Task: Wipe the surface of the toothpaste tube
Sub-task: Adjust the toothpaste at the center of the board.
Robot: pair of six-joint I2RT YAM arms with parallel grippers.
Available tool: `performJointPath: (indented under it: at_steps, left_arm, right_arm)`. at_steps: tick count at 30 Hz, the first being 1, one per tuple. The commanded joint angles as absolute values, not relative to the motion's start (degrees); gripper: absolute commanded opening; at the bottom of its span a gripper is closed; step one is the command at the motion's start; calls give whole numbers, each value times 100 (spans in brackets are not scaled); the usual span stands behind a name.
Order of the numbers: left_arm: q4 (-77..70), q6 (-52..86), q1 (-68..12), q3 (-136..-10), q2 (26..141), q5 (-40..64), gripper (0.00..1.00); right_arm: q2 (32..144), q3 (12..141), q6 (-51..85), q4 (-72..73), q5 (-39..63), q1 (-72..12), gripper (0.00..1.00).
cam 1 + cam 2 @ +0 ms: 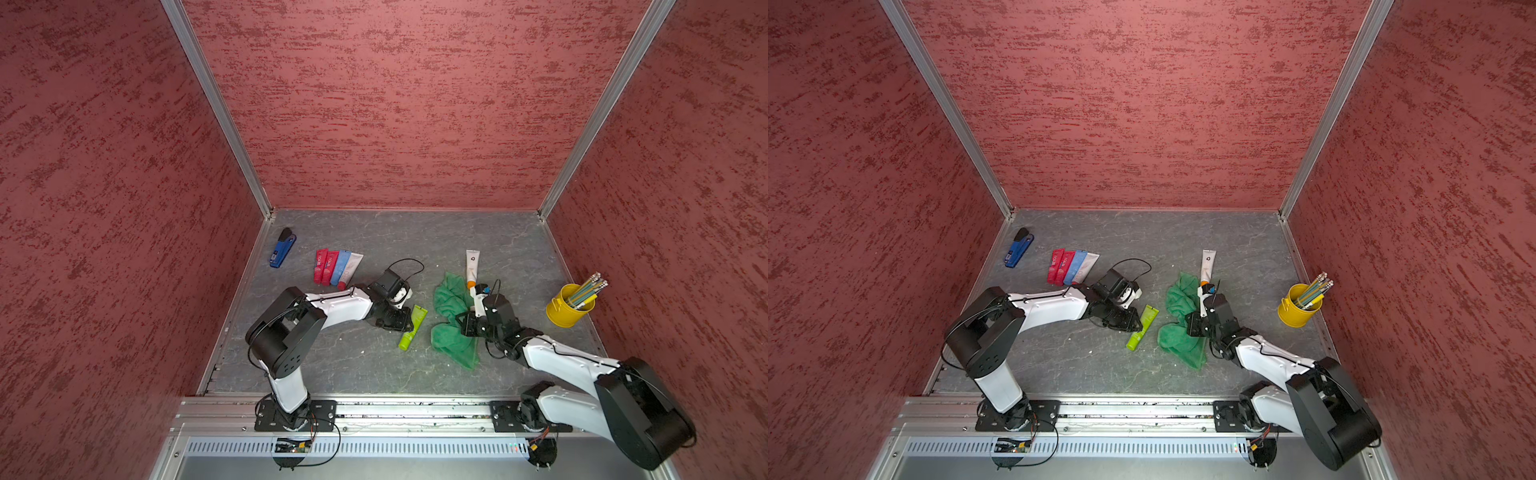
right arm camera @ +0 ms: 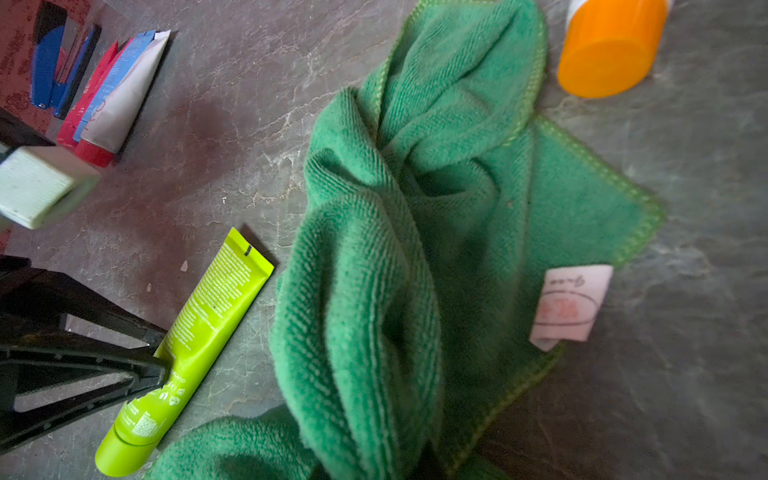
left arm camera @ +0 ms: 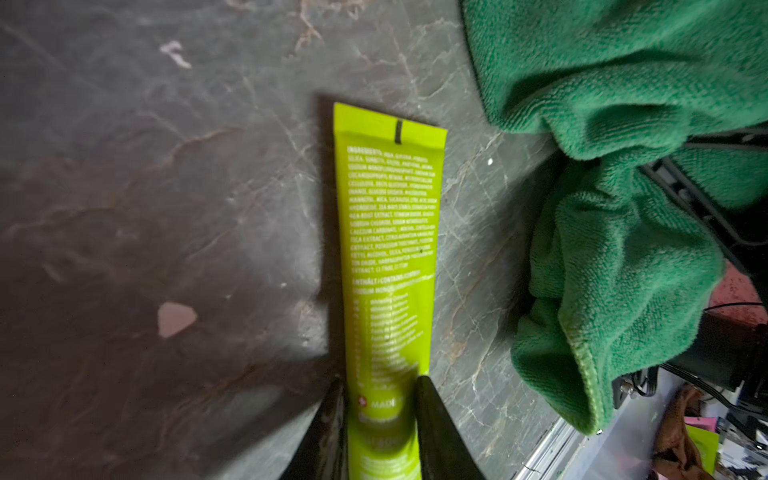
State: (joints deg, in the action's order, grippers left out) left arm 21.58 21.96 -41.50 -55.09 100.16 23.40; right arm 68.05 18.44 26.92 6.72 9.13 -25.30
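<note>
The lime-green toothpaste tube [image 1: 414, 325] [image 1: 1144, 325] [image 3: 390, 232] [image 2: 216, 307] lies flat on the grey table, its cap toward the front. My left gripper [image 1: 404, 323] [image 1: 1133, 323] [image 3: 380, 380] is low over its cap half, with one black finger pressed to each side of the tube. A crumpled green cloth [image 1: 451, 307] [image 1: 1179, 299] [image 3: 623, 104] [image 2: 415, 208] lies just right of the tube, not touching it. My right gripper [image 1: 462, 328] [image 1: 1192, 328] is shut on a bunched fold of that cloth, which hides its fingertips in the right wrist view.
A white tube with an orange cap [image 1: 472, 266] [image 2: 611, 45] lies behind the cloth. Several red, blue and white tubes [image 1: 336, 268] and a blue stapler [image 1: 282, 247] sit at the back left. A yellow bucket of pencils [image 1: 569, 309] stands by the right wall.
</note>
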Motion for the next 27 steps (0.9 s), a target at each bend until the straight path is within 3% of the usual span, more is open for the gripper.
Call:
performJointPath:
  at_steps: [1,11,18,21,27]
  left_arm:
    - [2646,2048,-4218,-5572,10083,1841,28]
    - [2795,2161,-4452,-5537,10172,1677,29]
    - [3176,2276,-4702,-5736,10168,993,14]
    - [3510,2304,-4726,-5854,9963,517,10]
    - [4867,2436,-4854,-6340,9646,-1390,6]
  right_arm:
    - [6838,1925,2584,809,993,-2511,0]
    - [6873,1934,2580,822,1009,-2513,0]
    - [6913,1951,2575,818,1020,-2515,0]
    - [6905,1949,2571,822,1020,-2522,0]
    - [6899,1947,2575,823,1037,-2519,0]
